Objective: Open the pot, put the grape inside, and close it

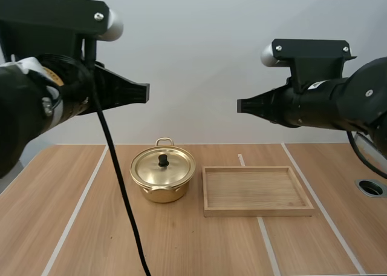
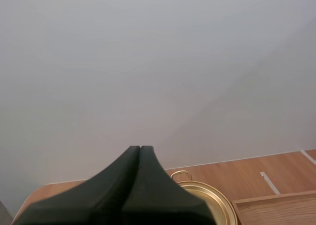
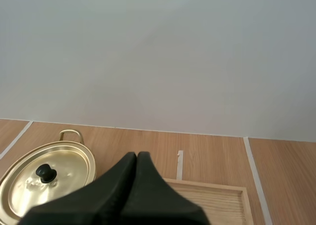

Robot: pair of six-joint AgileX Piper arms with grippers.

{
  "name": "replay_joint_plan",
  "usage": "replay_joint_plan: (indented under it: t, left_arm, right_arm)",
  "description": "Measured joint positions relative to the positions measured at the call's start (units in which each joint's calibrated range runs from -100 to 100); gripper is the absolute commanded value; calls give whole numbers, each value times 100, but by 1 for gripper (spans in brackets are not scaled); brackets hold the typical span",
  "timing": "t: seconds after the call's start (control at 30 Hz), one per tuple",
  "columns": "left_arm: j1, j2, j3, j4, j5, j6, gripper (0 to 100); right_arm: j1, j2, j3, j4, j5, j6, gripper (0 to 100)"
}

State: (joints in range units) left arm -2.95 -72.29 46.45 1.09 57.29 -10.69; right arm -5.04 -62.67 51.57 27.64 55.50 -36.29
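High view has both arms raised well above the table, their grippers pointing toward the back wall with a wide gap between them. My left gripper hangs high on the left side of the pot. My right gripper hangs high on the other side, toward the wooden tray. Neither touches anything.

The gold pot stands on the table between the two arms, well below both grippers. Its lid is seated on it, with the black knob upright at the lid's centre. The tray lies flat just beside the pot on its right, with a narrow strip of table between them.

From the left wrist view, that arm's fingers lie pressed together as one dark wedge with nothing between them. Past the wedge, one looped handle of the pot and part of the lid's rim show on the table, well apart from the fingertips. A corner of the tray lies next to the pot.

From the right wrist view, the right arm's fingers are likewise closed flat against each other and hold nothing. The lidded pot sits far beneath them and off to one side. The tray's far edge lies straight beyond the tips.
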Motion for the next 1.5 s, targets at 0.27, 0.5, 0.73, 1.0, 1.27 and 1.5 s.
replay_joint_plan:
  t: [0.27, 0.5, 0.73, 1.0, 1.27, 1.5]
  left_arm:
    - [0, -714, 55, 0, 669, -235, 0]
    - [0, -1528, 846, 26, 617, -284, 0]
    - [0, -2210, 2330, 588, -20, -305, 0]
    - [0, -2456, 3463, 1162, -1140, -388, 0]
    - [0, -2456, 4504, 1172, -2307, -501, 0]
    - [0, -2456, 4736, 1172, -2451, -581, 0]
  right_arm:
    - [0, -1159, 451, 0, 583, -10, 0]
    - [0, -2041, 465, 0, 1000, -19, 0]
    - [0, -2856, 1217, 0, 1135, -30, 0]
    - [0, -3222, 2508, -20, 12, -389, 0]
    - [0, -3234, 3625, -20, -1283, -657, 0]
    - [0, -3234, 3945, -20, -1474, -691, 0]
